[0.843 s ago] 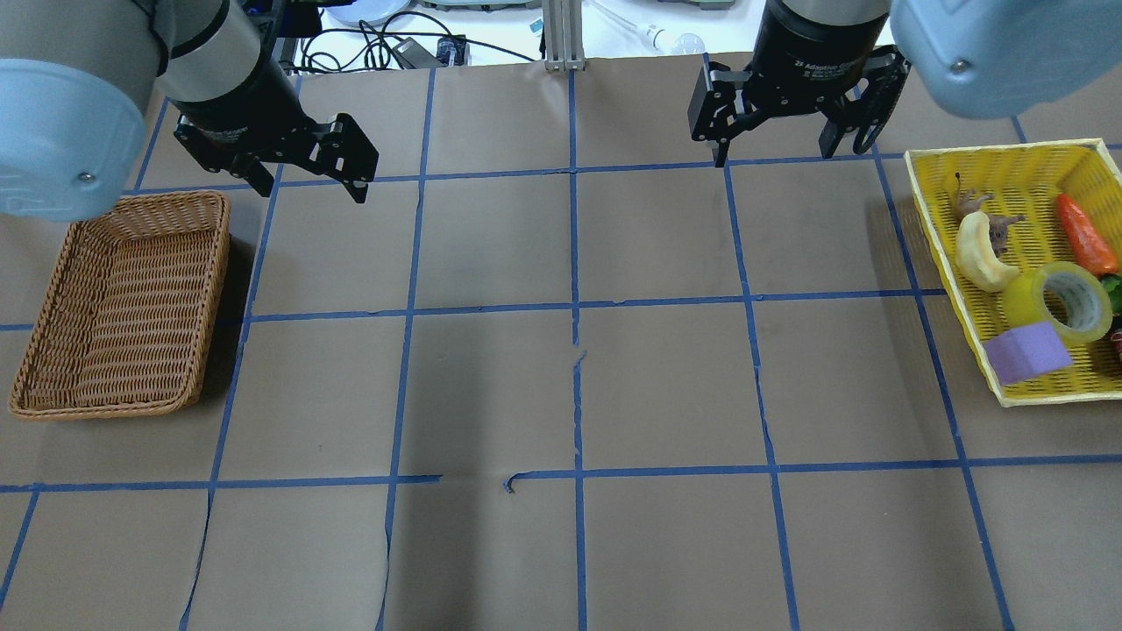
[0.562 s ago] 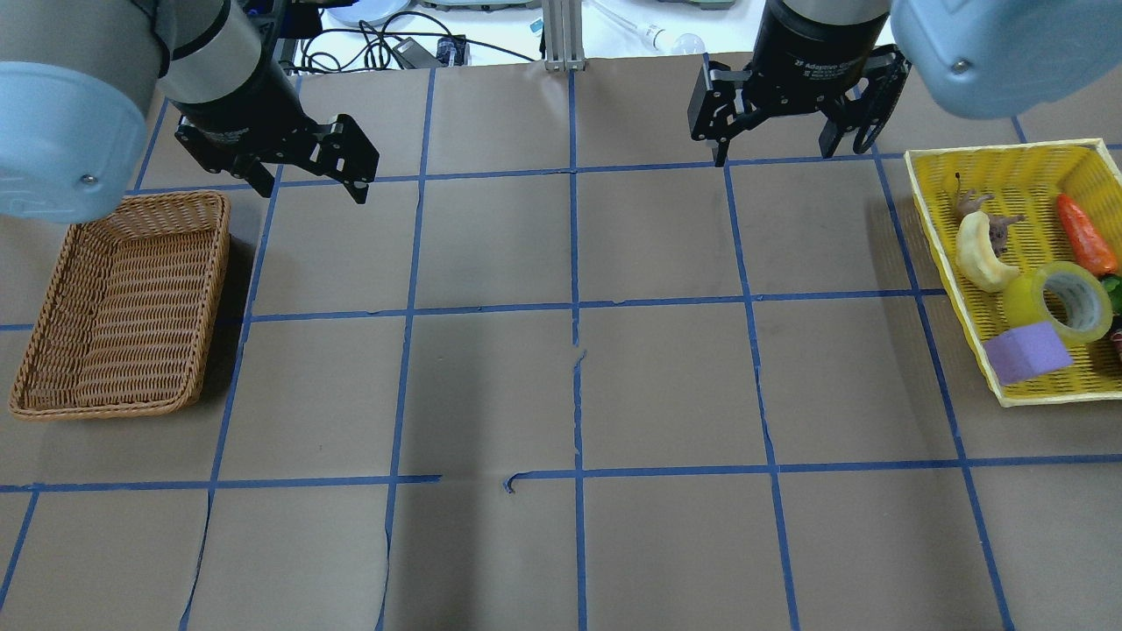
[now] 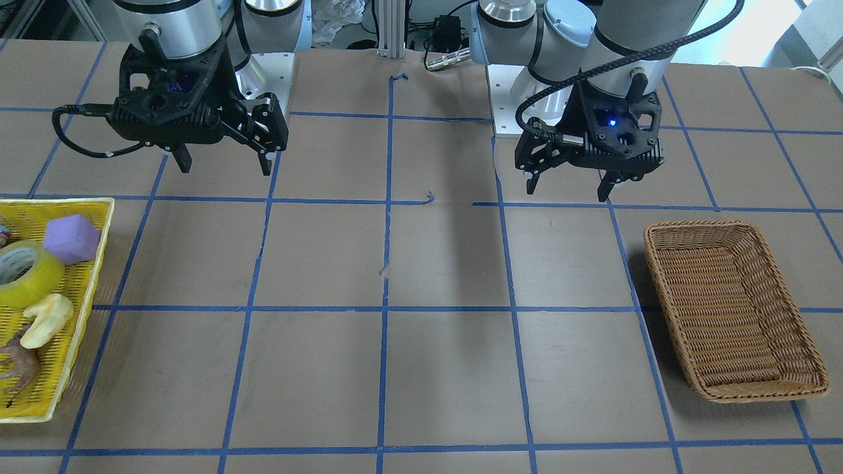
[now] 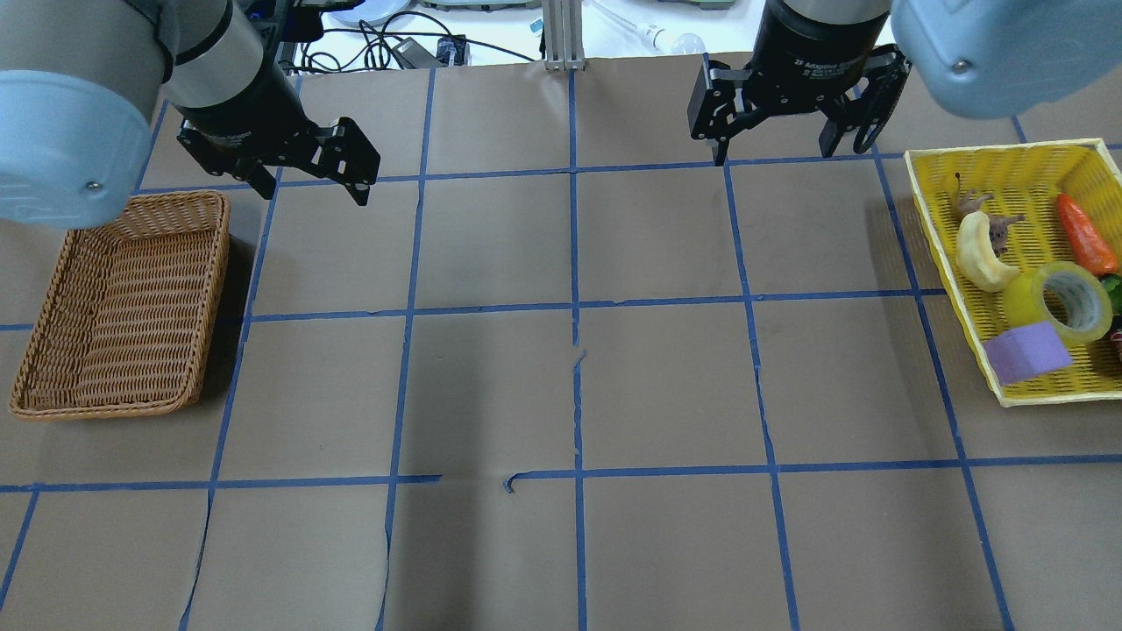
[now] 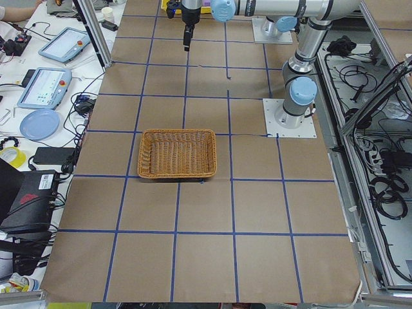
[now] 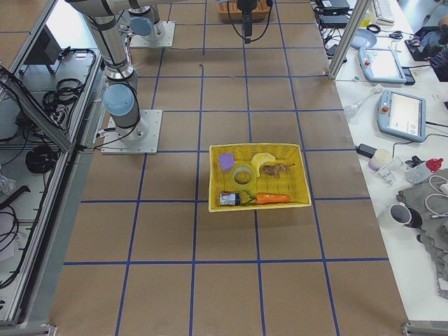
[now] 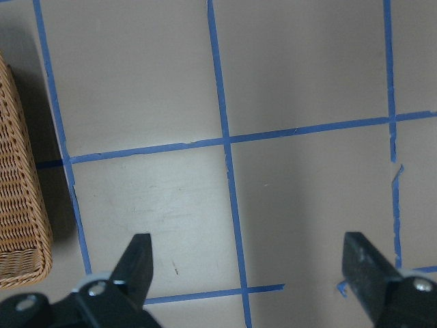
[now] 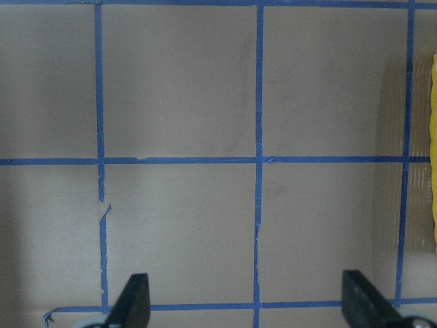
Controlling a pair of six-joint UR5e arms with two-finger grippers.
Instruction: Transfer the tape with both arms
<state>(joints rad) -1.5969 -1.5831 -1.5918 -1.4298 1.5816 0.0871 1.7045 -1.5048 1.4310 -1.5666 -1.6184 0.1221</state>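
Note:
The tape [image 4: 1026,304], a yellow translucent roll with a white core, lies in the yellow basket [image 4: 999,154] at the table's right. It also shows in the front view [image 3: 34,287] and the right side view [image 6: 243,182]. My right gripper [image 4: 774,156] is open and empty, hovering at the back of the table, left of the yellow basket and well apart from the tape; it also shows in the front view [image 3: 225,168]. My left gripper [image 4: 311,188] is open and empty, above the table beside the wicker basket's far corner; it also shows in the front view [image 3: 566,191].
An empty wicker basket [image 4: 123,307] sits at the left. Around the tape in the yellow basket lie a purple block [image 4: 1027,350], a pale croissant-like toy [image 4: 977,254], an orange carrot [image 4: 1085,235] and a small brown animal figure [image 4: 986,210]. Blue tape lines grid the brown table.
The left arm's elbow has shifted slightly. Both grippers stay open and almost in place. The tape has not moved.

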